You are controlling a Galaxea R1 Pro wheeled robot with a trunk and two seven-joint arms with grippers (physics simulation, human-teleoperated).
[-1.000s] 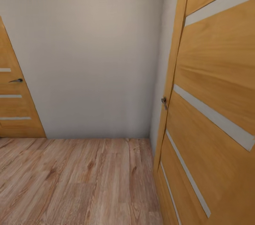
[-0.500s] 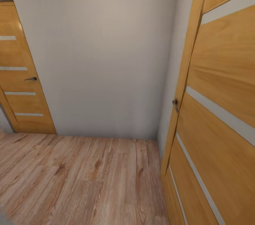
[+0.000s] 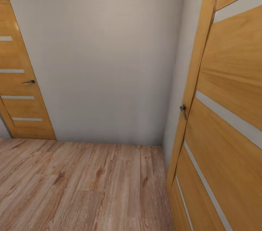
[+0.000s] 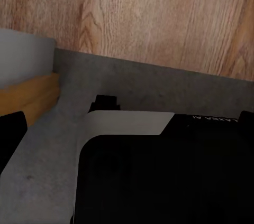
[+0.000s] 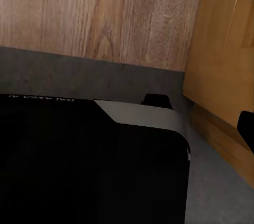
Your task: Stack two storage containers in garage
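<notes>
The head view shows a corner of a passage: a plain grey-white wall (image 3: 109, 60), a wood-plank floor (image 3: 80, 187), a closed panel door (image 3: 18, 78) at far left and an open panel door (image 3: 225, 114) close on the right, its handle (image 3: 183, 111) near the frame edge.

The storage containers and the garage are not in sight, so their location cannot be told; judged from this, the robot is in transit.

The wrist views look down on the robot's dark base (image 4: 169, 176) over grey floor beside the planks. The state of the jaws cannot be told.

Risk: the open door stands very close on the right. A turn or advance toward it could strike the door leaf or handle. The blank wall ahead blocks forward travel.
</notes>
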